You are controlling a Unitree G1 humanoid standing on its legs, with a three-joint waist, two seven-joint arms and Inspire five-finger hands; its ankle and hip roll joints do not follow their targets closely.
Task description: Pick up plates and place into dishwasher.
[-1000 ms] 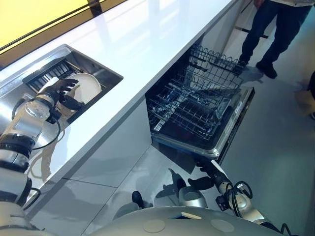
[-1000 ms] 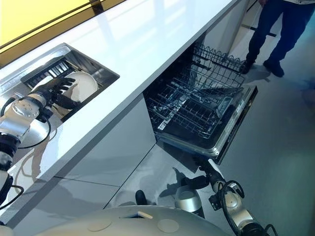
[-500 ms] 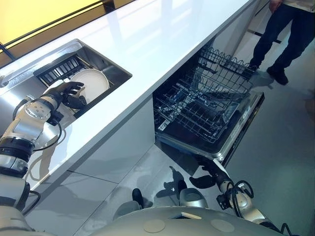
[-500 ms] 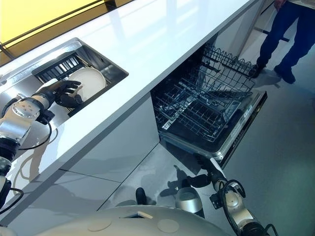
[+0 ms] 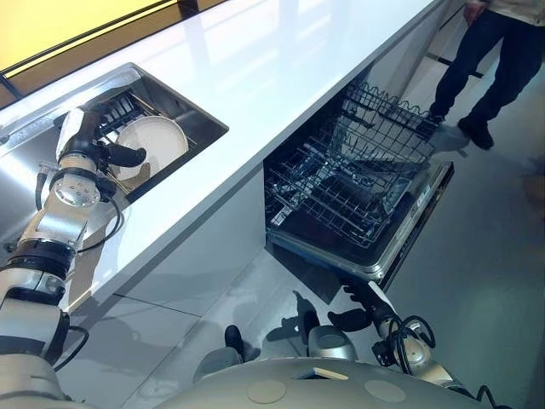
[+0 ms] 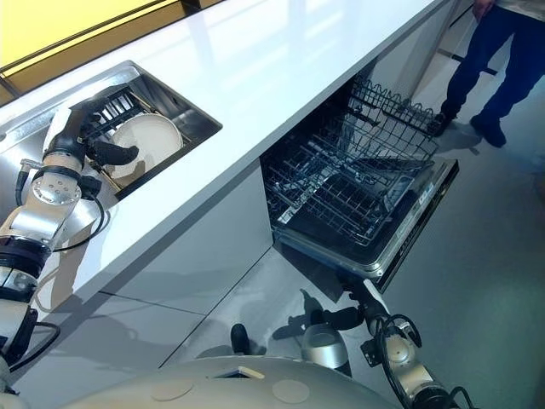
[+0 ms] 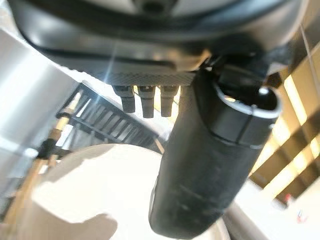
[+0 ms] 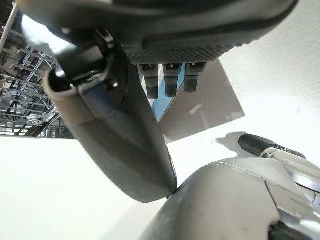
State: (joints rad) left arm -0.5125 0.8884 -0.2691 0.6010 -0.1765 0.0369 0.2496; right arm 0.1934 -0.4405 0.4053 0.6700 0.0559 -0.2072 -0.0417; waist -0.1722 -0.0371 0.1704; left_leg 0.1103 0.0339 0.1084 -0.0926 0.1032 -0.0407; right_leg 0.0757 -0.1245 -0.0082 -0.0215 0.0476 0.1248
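Counter: a long, glossy white counter (image 5: 255, 60) runs diagonally away, streaked with soft reflections of bright light.
Sink surround: brushed steel (image 5: 25, 166), set into the counter's near end.
Wall: a yellow panel (image 5: 60, 21) behind the counter, crossed by a thin dark line (image 5: 94, 36).
Cabinets: plain, pale, handleless fronts (image 5: 187, 256) under the counter.
Floor: smooth light grey (image 5: 485, 256), faintly shiny.
Person: legs in dark trousers and dark shoes (image 5: 485, 60), standing on the floor at the far end.
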